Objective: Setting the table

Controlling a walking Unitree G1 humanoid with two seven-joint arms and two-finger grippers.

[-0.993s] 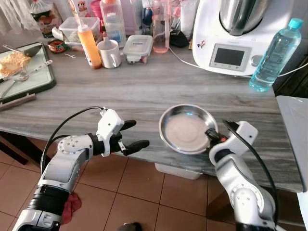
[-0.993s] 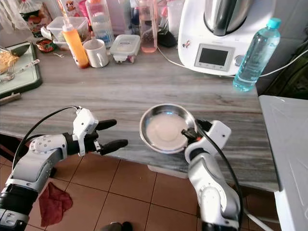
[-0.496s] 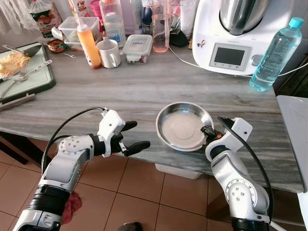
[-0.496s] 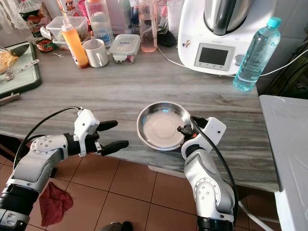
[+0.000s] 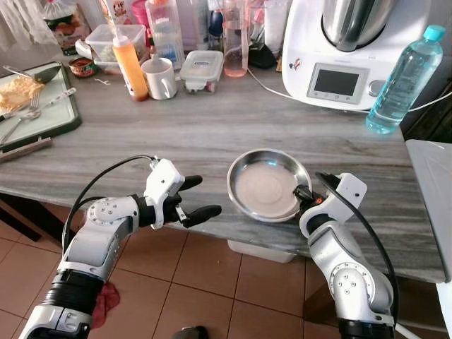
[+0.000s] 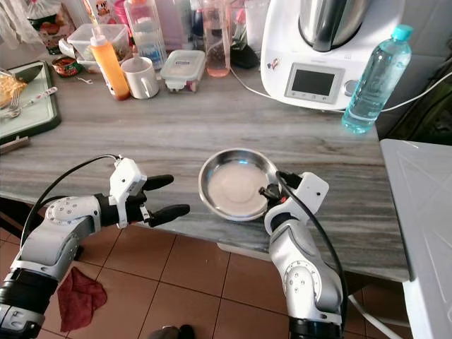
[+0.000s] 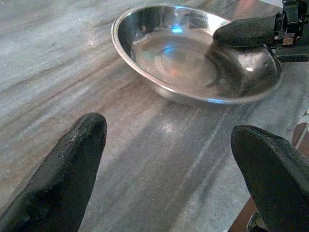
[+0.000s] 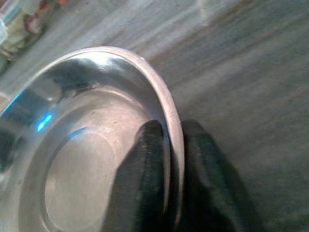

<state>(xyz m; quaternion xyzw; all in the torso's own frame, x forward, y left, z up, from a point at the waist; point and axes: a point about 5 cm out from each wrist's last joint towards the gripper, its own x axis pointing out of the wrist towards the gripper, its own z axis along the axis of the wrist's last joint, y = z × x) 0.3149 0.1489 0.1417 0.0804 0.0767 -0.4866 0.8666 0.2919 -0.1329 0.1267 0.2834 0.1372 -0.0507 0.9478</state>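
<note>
Slid leftward, steel bowl (image 5: pixel 268 185) stays pinched by right fingers (image 8: pixel 149 159).

No legible text on anything

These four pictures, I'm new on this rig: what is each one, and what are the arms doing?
Two pictures come from the robot's head, looking down at a counter. Two come from cameras on its wrists. The right tool pinches the rim of a steel bowl near the counter's front edge: one finger inside, one outside. The left tool hangs open beside the counter edge, aimed at the bowl. Farther back stand a sauce bottle, a mug, a kitchen machine and a water bottle.
</note>
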